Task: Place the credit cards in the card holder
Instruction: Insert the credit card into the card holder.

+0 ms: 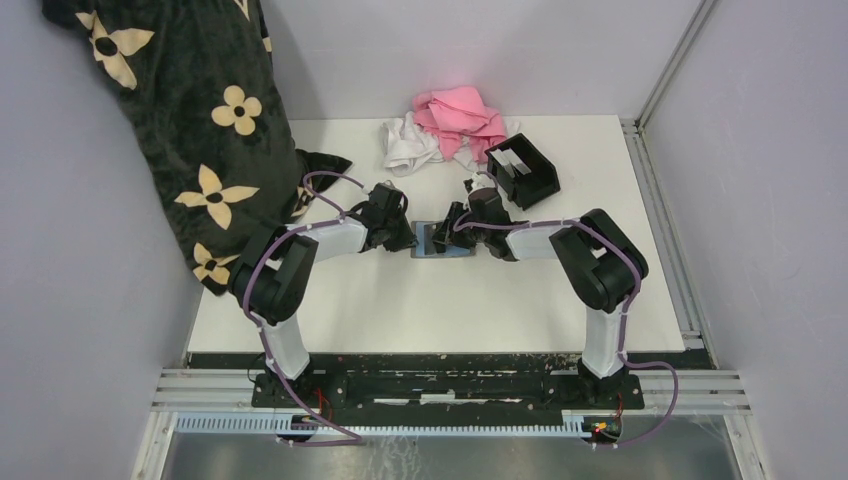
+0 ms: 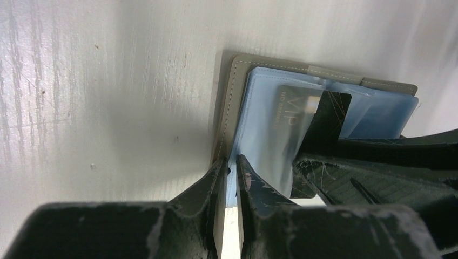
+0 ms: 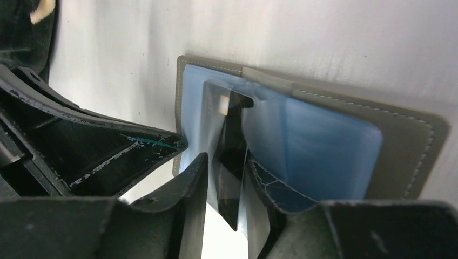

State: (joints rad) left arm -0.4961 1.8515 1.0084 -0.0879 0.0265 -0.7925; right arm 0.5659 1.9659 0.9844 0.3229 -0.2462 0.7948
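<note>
On table (image 1: 400, 300), left tool (image 2: 233, 166) pinching wallet (image 2: 235, 91) edge, right tool (image 3: 227, 162) parted around dark card (image 3: 232, 135)

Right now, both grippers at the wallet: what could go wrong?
1. The dark card sits loosely between the fingers of the right gripper, partly inside the blue sleeve; it may slip rather than lift free.
2. The left gripper pinches only the edge of the wallet; pulling the card may drag or twist the wallet loose.

Left arm (image 1: 300, 255) and right arm (image 1: 590, 260) reaching inward, left end effector (image 2: 232, 164) pinched narrow, right end effector (image 3: 224, 162) parted
</note>
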